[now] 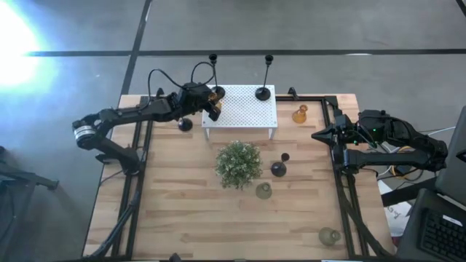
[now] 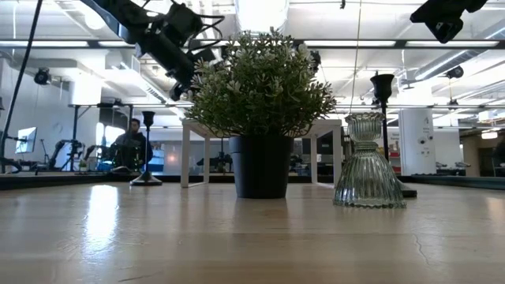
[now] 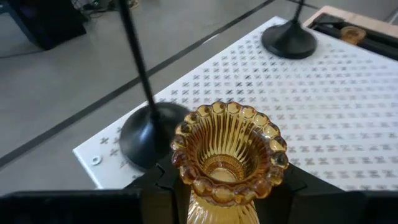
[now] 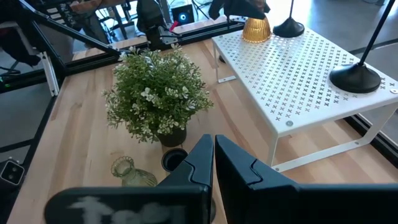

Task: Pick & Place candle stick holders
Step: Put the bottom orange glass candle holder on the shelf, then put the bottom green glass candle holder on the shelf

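High view. Wooden surface (image 1: 182, 218) with a white perforated stand (image 1: 240, 109) at its far middle. Left end effector (image 1: 212, 97) over the stand's far left corner, clenched on an amber holder (image 1: 217, 92). Two tall black stems: one (image 1: 213, 73) at the stand's far left, one (image 1: 264, 89) at its far right, round bases on the stand. Second amber holder (image 1: 300, 113) on the surface just right of the stand. Black holder (image 1: 185, 124) left of the stand, beneath the left arm. Bushy green plant (image 1: 238, 163) near side of the stand. One black holder (image 1: 279, 168) right of the plant; a clear-grey holder (image 1: 263, 191) nearer; another clear-grey holder (image 1: 329, 236) at the near right. Right end effector (image 1: 317, 135) waits at the right edge, fingers clenched, empty.

Low view. Plant pot centre; ribbed clear-grey holder (image 2: 368, 164) to its right, upright on the surface. Left arm high at the upper left. A seated person (image 2: 131, 145) in the room behind.

Left wrist view. Amber holder, beaded rim upward, gripped between the dark fingers (image 3: 155, 183) above the stand, beside a stem's round base (image 3: 146, 134).

Right wrist view. Closed fingers (image 4: 217, 165) pointing towards plant and stand; amber holder at the stand's far end.
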You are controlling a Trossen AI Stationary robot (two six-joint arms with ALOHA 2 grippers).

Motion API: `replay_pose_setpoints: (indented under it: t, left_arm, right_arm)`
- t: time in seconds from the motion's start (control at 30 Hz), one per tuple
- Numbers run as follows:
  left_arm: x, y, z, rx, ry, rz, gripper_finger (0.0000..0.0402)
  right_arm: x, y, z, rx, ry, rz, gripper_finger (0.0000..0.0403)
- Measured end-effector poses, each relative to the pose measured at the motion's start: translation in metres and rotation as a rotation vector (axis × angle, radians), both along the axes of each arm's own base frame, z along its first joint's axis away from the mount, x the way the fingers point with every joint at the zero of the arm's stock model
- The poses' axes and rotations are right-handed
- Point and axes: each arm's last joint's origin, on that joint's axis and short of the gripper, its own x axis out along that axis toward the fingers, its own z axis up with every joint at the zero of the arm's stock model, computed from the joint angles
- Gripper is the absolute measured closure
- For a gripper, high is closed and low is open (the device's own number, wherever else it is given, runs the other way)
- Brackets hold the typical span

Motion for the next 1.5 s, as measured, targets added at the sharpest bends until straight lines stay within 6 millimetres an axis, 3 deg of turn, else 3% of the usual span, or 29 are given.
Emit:
replay_pose_setpoints:
  t: [0.5, 0.8, 1.03, 1.27, 1.5]
  left_arm:
    - [-0.007, 0.003, -0.002, -0.008, -0.019, 0.007, 0.0271]
    - [-0.009, 0.007, -0.002, -0.013, -0.020, 0.008, 0.0191]
    - [-0.009, 0.006, 0.002, -0.014, -0.033, -0.030, 0.0164]
    - [-0.018, 0.000, 0.023, 0.024, -0.064, -0.038, 0.0159]
    - [-0.051, -0.021, 0.057, 0.053, -0.103, -0.037, 0.0159]
  right_arm:
    - [0.000, 0.000, 0.000, 0.001, 0.000, 0.000, 0.0390]
    - [0.000, 0.000, 0.000, 0.000, 0.001, 0.000, 0.0390]
    - [0.000, 0.000, 0.000, 0.001, 0.000, 0.000, 0.0390]
    - [0.000, 0.000, 0.000, 0.000, 0.000, 0.000, 0.0390]
    - [0.000, 0.000, 0.000, 0.000, 0.001, 0.000, 0.0390]
